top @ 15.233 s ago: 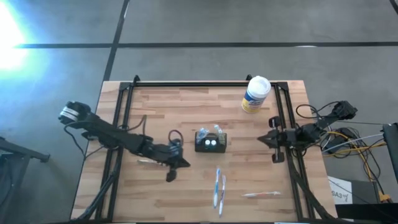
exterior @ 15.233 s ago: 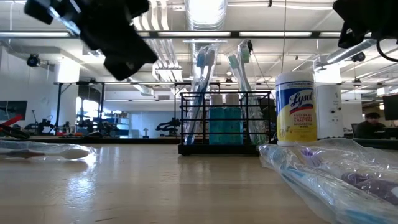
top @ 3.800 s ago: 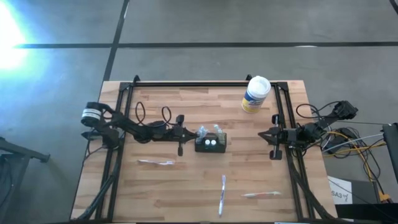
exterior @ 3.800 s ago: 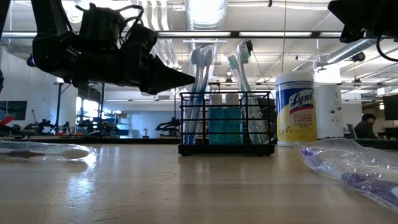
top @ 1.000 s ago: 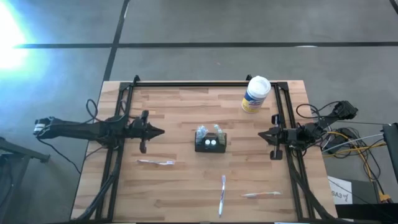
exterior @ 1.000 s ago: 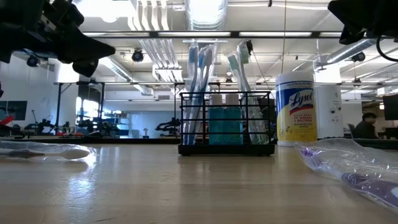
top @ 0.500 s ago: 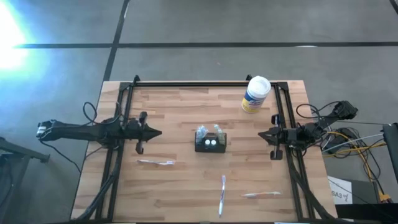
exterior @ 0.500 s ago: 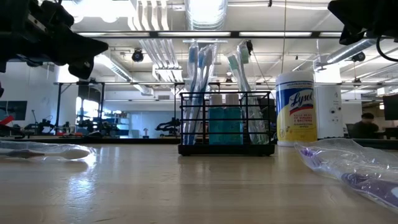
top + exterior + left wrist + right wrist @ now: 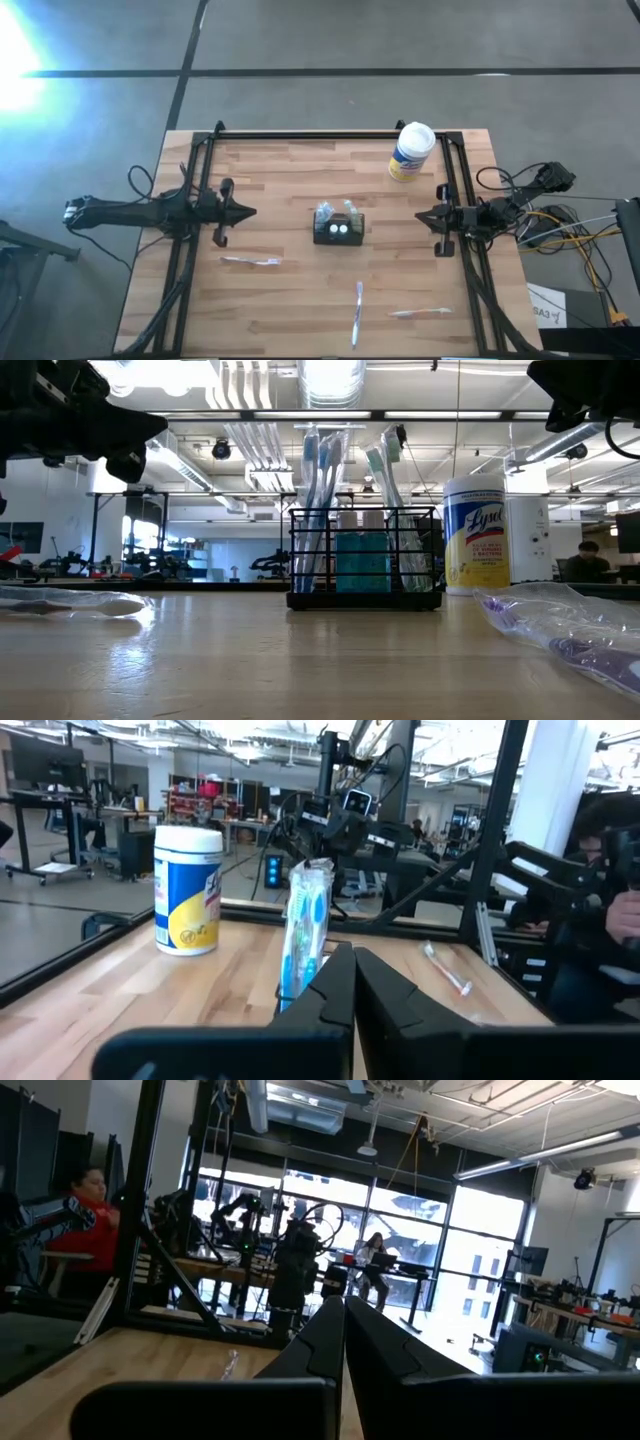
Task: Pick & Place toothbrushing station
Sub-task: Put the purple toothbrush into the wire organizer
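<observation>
The toothbrushing station (image 9: 338, 229), a small black wire holder with several toothbrushes and two teal bottles in it, stands upright on its base at the middle of the wooden table (image 9: 300, 300). It also shows in the low view (image 9: 365, 565) and, partly hidden behind my fingers, in the left wrist view (image 9: 303, 935). My left gripper (image 9: 252, 212) is shut and empty above the table's left part, pointing at the station from well left of it. My right gripper (image 9: 419, 215) is shut and empty at the table's right edge.
A white canister with a yellow label (image 9: 410, 152) stands at the far right. Wrapped toothbrushes lie flat on the near half of the table: one at the left (image 9: 250, 261), one at the middle (image 9: 357, 312), one at the right (image 9: 420, 313). A black frame (image 9: 330, 135) borders the table.
My left gripper has drawn back a little toward the table's left edge, away from the station, still shut. The station and the loose toothbrushes have stayed where they were, except one from the middle, which is now in the station.
</observation>
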You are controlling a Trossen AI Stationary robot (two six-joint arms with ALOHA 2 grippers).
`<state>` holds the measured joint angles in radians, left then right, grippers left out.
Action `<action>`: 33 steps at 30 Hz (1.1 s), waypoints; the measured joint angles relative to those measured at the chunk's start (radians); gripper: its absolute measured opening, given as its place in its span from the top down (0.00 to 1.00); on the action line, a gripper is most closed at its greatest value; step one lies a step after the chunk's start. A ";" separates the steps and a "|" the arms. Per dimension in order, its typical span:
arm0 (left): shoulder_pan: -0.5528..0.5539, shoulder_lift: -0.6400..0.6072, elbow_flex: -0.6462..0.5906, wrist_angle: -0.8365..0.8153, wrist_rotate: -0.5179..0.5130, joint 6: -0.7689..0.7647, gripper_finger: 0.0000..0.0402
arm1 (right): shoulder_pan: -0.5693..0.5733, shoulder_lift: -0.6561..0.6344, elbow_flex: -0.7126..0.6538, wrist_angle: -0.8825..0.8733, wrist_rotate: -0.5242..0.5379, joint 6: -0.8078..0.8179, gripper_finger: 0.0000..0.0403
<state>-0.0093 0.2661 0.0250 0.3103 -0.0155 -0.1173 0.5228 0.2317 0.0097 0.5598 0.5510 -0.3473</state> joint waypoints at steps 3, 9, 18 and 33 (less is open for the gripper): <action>0.000 -0.001 0.000 0.004 0.002 0.000 0.99 | 0.000 0.000 0.000 0.000 0.000 0.000 0.98; 0.001 -0.001 0.000 0.007 0.069 0.000 0.99 | 0.000 0.000 0.000 0.000 0.000 0.000 0.98; -0.059 0.037 0.151 0.026 0.123 -0.018 1.00 | 0.000 0.000 0.000 0.000 0.000 -0.005 0.98; -0.305 0.594 0.813 -1.044 -0.233 -0.277 0.97 | 0.000 0.001 0.000 -0.002 0.000 0.031 0.98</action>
<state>-0.3142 0.8599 0.8377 -0.7335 -0.2490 -0.3940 0.5228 0.2329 0.0093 0.5575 0.5513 -0.3160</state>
